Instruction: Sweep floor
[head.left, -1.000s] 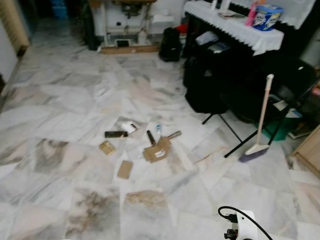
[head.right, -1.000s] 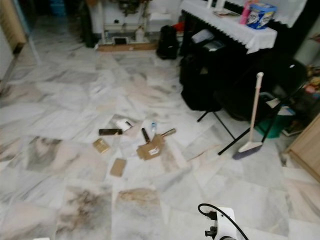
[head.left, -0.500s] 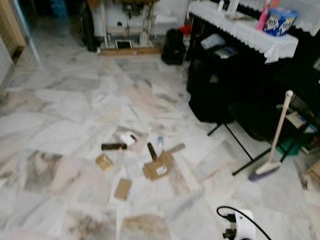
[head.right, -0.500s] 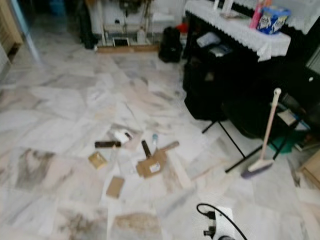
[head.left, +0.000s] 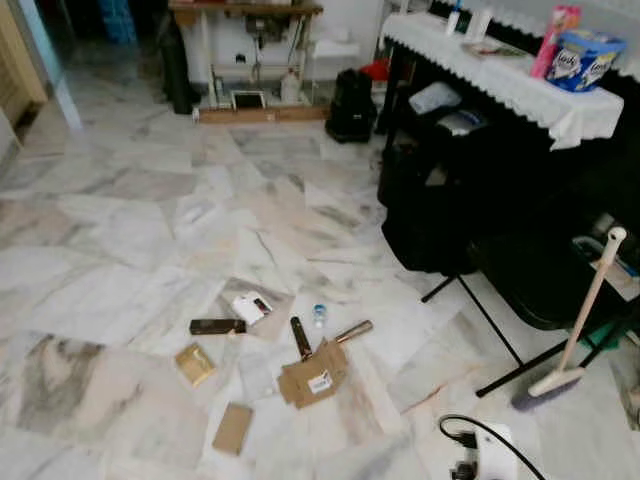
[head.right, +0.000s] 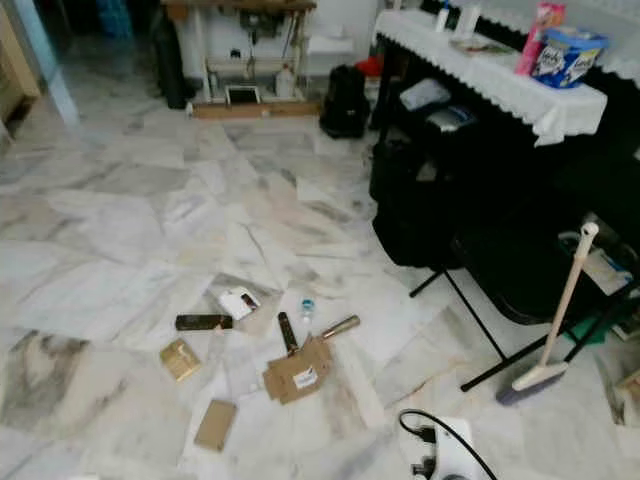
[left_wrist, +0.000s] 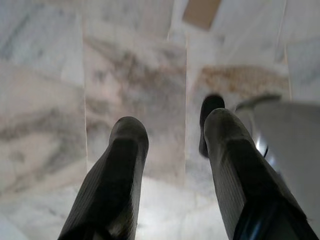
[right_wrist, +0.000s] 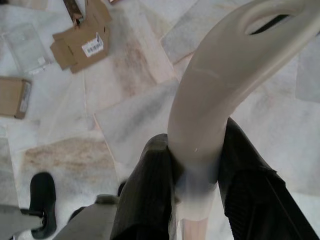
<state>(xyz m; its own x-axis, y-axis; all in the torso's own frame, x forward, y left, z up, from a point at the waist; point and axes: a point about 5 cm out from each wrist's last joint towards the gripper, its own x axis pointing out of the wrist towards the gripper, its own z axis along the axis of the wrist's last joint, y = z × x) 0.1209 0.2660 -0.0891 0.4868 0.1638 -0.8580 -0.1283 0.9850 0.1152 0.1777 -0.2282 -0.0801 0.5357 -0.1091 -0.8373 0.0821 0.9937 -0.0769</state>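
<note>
A broom with a pale handle and purple bristles leans on a black folding chair at the right. Litter lies mid-floor: a flattened cardboard piece, a brown card, a gold packet, a black bar, a white packet and a wooden-handled tool. My right gripper is shut on a beige plastic handle with a slot at its end, to the right of the cardboard piece. My left gripper hangs open over bare marble.
A black-draped table with a white lace cloth and a blue tub fills the right side. A black bag and a sewing table stand at the back. A white part with a black cable shows at the bottom.
The whole picture has shifted: the camera has moved, so the litter and broom sit lower in view. The things themselves have not moved.
</note>
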